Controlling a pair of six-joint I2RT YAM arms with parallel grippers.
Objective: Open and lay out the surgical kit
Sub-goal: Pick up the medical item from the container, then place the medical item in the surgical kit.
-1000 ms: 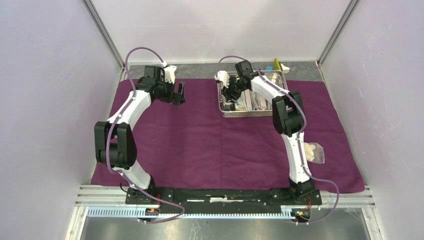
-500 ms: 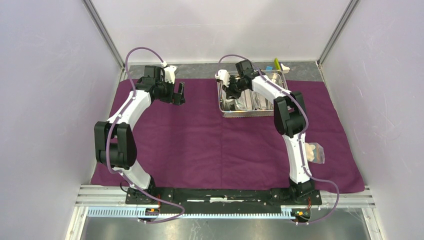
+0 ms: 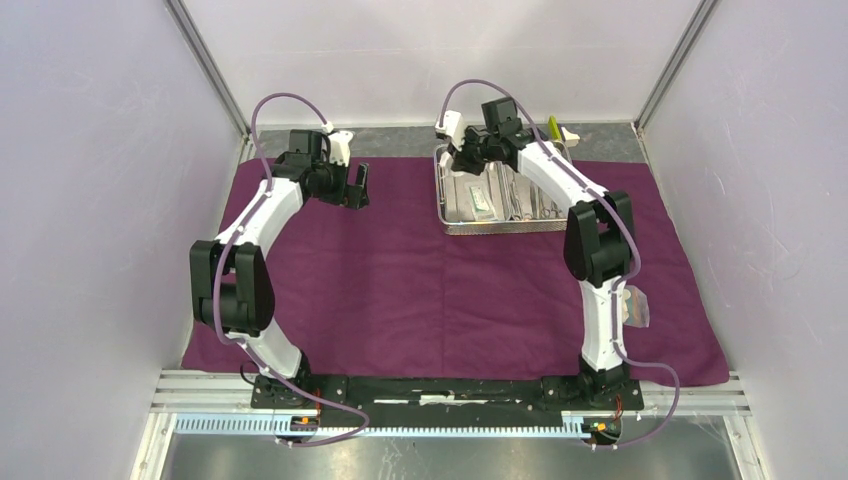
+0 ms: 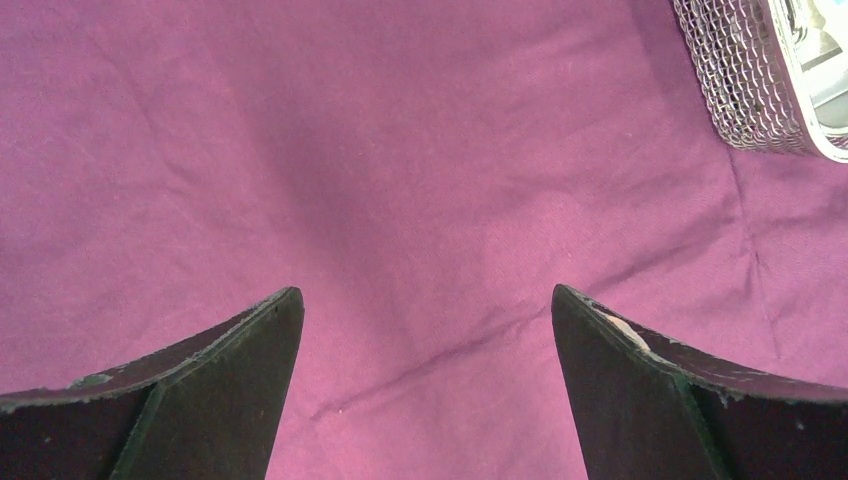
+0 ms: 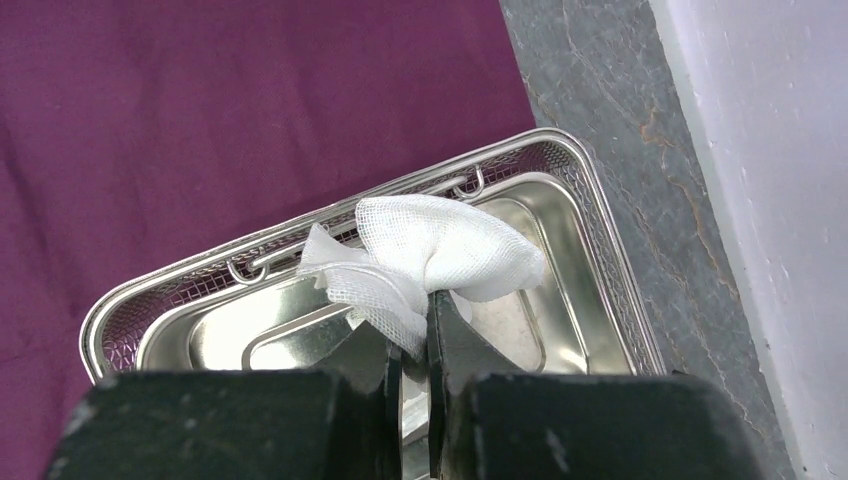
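A gauze pad (image 5: pixel 440 250) was pinched between the nearly closed right fingers (image 5: pixel 452 350), apparently suspended clear of the steel tray (image 5: pixel 570 310). The left fingers (image 4: pixel 240 345) were spread wide over the purple cloth (image 4: pixel 400 150), empty.

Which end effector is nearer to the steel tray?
Right. The right end effector is above the steel tray, gripping gauze; the left end effector hangs over the purple cloth, apart from it.

Cloth (image 3: pixel 400 270) x1, tray (image 3: pixel 500 229) x1, gauze (image 5: pixel 440 250) x1, pkt (image 3: pixel 634 305) x1
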